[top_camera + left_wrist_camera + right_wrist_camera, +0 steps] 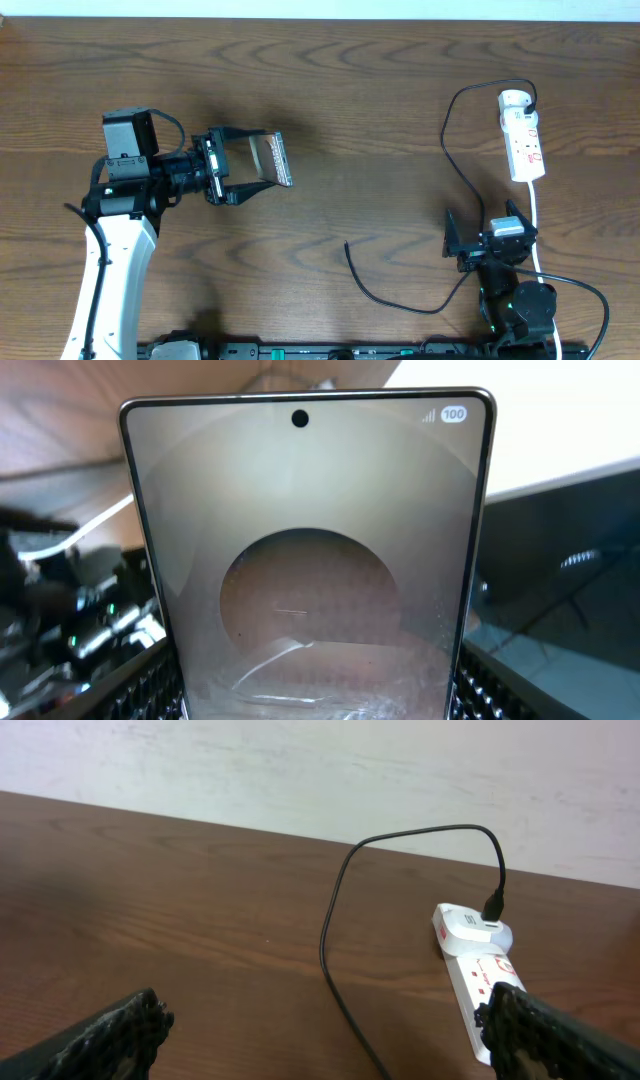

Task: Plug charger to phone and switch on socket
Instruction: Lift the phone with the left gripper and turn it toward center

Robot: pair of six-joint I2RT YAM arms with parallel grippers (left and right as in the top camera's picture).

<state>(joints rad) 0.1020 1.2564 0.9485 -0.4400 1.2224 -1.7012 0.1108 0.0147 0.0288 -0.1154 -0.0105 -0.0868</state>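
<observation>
Left claw (pixel 262 160) clamped on phone (pixel 310 560) above bench (pixel 350 80), right claw (pixel 330 1055) apart, empty; could twist phone loose when pressing charger (pixel 385 298) in

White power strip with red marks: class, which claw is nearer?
Right. The right claw sits close to the white power strip; the left claw, gripping the rectangular phone, is far to its left.

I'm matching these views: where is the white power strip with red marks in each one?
Overhead: white power strip, far right, upper half.
Left wrist: not in it; slim smartphone fills the picture.
Right wrist: lower right.
Shared landmark, overhead and right wrist: thin black cable arching from its plugged end.
</observation>
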